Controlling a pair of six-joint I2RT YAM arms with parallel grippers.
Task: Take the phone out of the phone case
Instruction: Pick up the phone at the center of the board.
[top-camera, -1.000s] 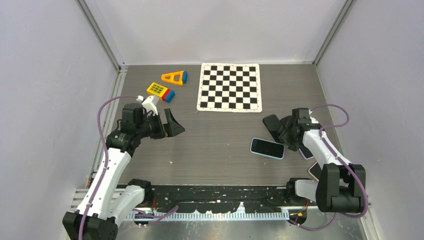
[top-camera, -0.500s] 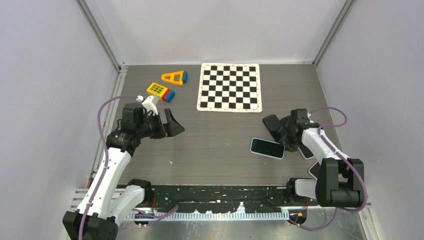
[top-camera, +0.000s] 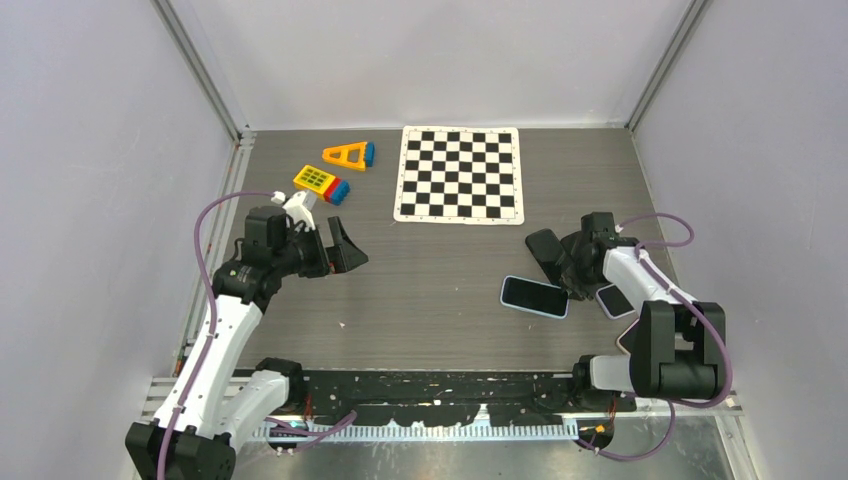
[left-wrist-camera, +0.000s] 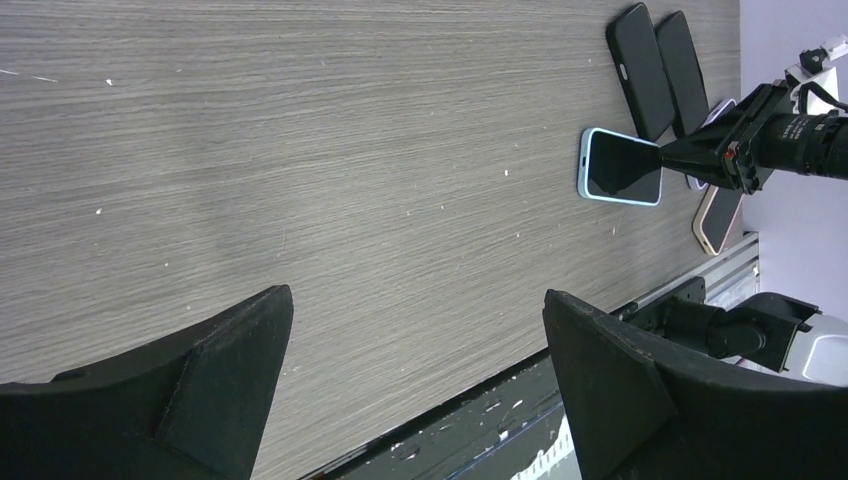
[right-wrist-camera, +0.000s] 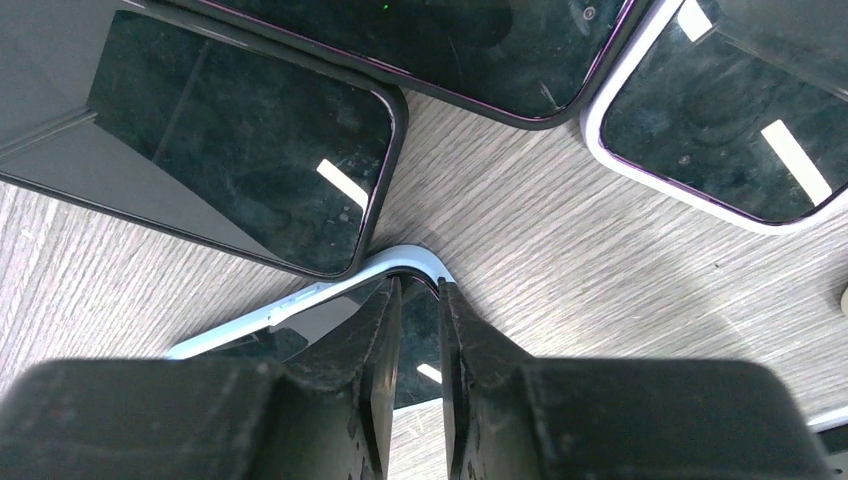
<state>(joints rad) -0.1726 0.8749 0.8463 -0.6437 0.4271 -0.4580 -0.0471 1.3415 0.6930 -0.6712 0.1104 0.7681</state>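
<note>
The phone in a light blue case (top-camera: 534, 296) lies flat, screen up, on the table right of centre; it also shows in the left wrist view (left-wrist-camera: 620, 166). My right gripper (top-camera: 571, 282) is low at the phone's right end. In the right wrist view its fingers (right-wrist-camera: 418, 285) stand nearly together with their tips on the screen just inside the case's rounded corner (right-wrist-camera: 405, 258), gripping nothing. My left gripper (top-camera: 345, 246) is open and empty, hovering over the left part of the table, far from the phone; its jaws (left-wrist-camera: 415, 300) are wide apart.
A black phone (top-camera: 545, 247) lies just behind the cased one. A white-rimmed phone (top-camera: 612, 300) and a beige one (top-camera: 628, 342) lie under the right arm. A chessboard mat (top-camera: 460, 172) and coloured toy blocks (top-camera: 320, 182) are at the back.
My right arm has shifted slightly back and left, its gripper staying at the cased phone's right end; the white-rimmed phone now shows more. The left arm and the cased phone have not moved.
</note>
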